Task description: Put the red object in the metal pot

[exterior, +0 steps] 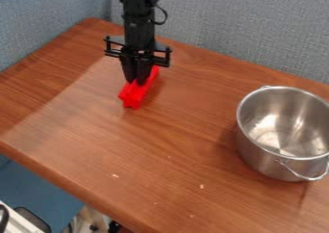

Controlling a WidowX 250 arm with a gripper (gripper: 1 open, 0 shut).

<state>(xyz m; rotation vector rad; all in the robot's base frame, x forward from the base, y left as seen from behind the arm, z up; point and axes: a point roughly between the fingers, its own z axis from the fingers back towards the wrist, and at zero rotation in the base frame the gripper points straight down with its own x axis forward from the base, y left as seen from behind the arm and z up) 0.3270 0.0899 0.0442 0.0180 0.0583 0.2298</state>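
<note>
Hand (138, 73) points straight down at the far left part of the table (141, 169), its black fingers set on either side of the middle of the red bar (135, 89). They sit close around that part, yet from this view I cannot tell whether they are clamped on it or merely straddling it — the dark fingers and the bar overlap too tightly to judge.

The bar lies tilted, its lower end on or just above the wood, its far end reaching past the fingers.

Well apart from it, at the right edge of the table, stands the metal pot (283, 131), upright and empty, its loop handle turned toward the camera.

As I judge it, the task is at the grasping step: the hand has reached the bar, but nothing has been carried. Left to do — secure the grip, lift, cross to the right, and release over the pot's open mouth.
</note>
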